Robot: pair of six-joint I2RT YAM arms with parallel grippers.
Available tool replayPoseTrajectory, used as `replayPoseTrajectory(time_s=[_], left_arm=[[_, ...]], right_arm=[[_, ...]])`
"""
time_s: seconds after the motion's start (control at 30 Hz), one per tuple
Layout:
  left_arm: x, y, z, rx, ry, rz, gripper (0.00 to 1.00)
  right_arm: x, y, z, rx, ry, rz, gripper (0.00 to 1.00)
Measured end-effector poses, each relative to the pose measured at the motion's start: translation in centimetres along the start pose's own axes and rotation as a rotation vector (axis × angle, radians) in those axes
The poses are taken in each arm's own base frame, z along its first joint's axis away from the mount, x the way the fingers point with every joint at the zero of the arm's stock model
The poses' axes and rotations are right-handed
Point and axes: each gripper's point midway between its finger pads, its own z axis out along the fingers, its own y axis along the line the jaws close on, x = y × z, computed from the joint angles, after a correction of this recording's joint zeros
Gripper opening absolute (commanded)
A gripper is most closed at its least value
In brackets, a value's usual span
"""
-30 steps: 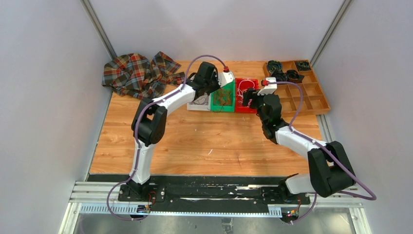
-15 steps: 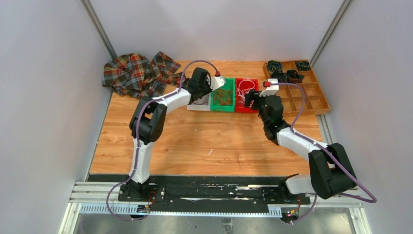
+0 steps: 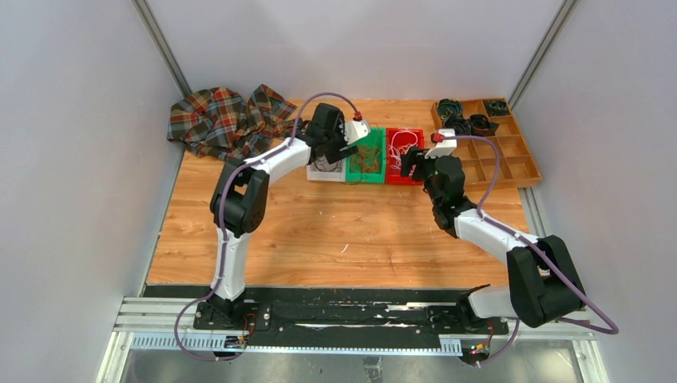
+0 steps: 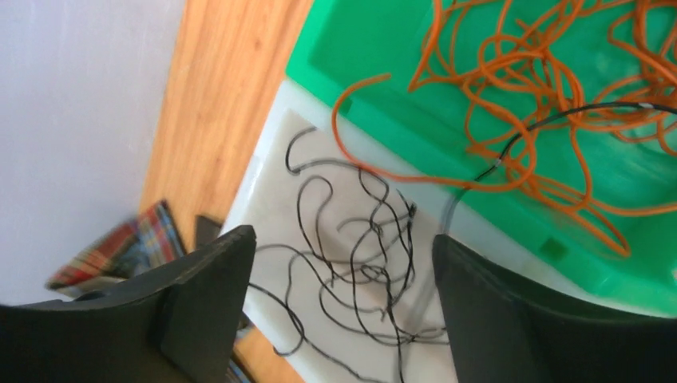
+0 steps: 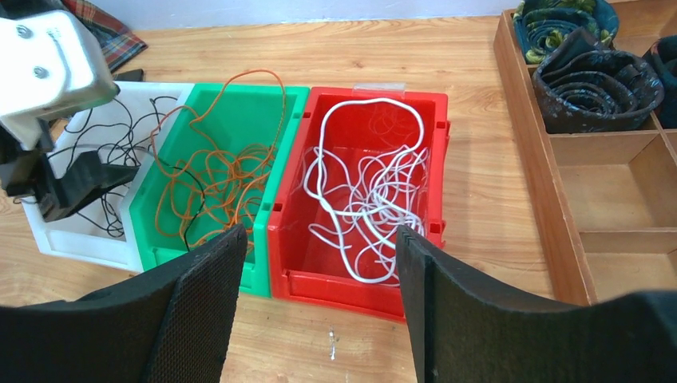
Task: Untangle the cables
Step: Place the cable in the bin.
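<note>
Three bins stand in a row at the back of the table. Black cables [image 4: 359, 263] lie tangled in the white bin [image 3: 319, 174]. My left gripper [image 4: 343, 243] hangs open just above them, holding nothing. One black cable [image 4: 559, 118] trails from there across the orange cables [image 4: 511, 88] in the green bin [image 3: 366, 174]. White cables [image 5: 367, 183] fill the red bin [image 5: 351, 279]. My right gripper [image 5: 319, 235] stands open over the table just in front of the red bin, empty. From above, the left gripper [image 3: 329, 155] and right gripper [image 3: 409, 163] flank the bins.
A plaid cloth [image 3: 227, 120] lies bunched at the back left corner. A wooden compartment tray [image 3: 511, 159] at the back right holds dark coiled rolls [image 5: 595, 84]. The left gripper [image 5: 72, 187] shows over the white bin [image 5: 88, 239] in the right wrist view.
My left arm swung left from over the green bin to over the white bin, and its jaws now stand open. The right arm has barely moved.
</note>
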Motion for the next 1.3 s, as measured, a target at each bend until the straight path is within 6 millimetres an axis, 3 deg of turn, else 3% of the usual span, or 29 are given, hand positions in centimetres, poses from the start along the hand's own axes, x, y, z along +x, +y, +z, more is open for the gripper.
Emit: replayPoseTrajectory(time_s=[0.13,0.27,0.47,0.57,0.63,0.73,0.97,1.07,1.13,1.3], left_arm=[[0.1,-0.5,-1.6,0.095,0.004,0.0,0.98],[-0.2,-0.2,-4.8,0.198,-0.02,-0.028,0.98],[0.9,4.2,-9.6,0.196,-0.086,-0.15,0.98],[2.8,6.2,-10.6,0.183,-0.098,-0.226,0.98],[4.2,6.4,-10.7,0.196,-0.09,-0.262,0.98],[5.6,4.6,-10.7,0.275,-0.078,-0.275,0.98],[8.1,-3.2,-11.1,0.516,-0.038,-0.228,0.97],[9.1,-5.3,-11.2,0.562,0.001,-0.217,0.86],[9.2,-6.0,-10.8,0.554,0.025,-0.211,0.72],[9.4,-5.4,-8.9,0.42,0.094,-0.208,0.26]], right_arm=[[0.4,0.0,-0.1,-0.002,0.016,-0.003,0.69],[0.3,0.1,0.0,-0.008,0.023,-0.004,0.69],[-0.2,0.4,-0.2,-0.022,0.016,-0.002,0.68],[-0.2,0.6,-0.2,-0.029,0.016,-0.002,0.68],[-0.2,0.6,-0.2,-0.033,0.018,-0.001,0.68],[-0.1,0.7,-0.2,-0.038,0.023,-0.002,0.68],[0.1,0.8,-0.3,-0.041,0.032,-0.003,0.67],[0.1,0.9,-0.3,-0.046,0.032,-0.002,0.66],[0.1,0.9,-0.3,-0.047,0.032,0.0,0.66],[0.1,1.0,-0.3,-0.05,0.031,0.006,0.65]])
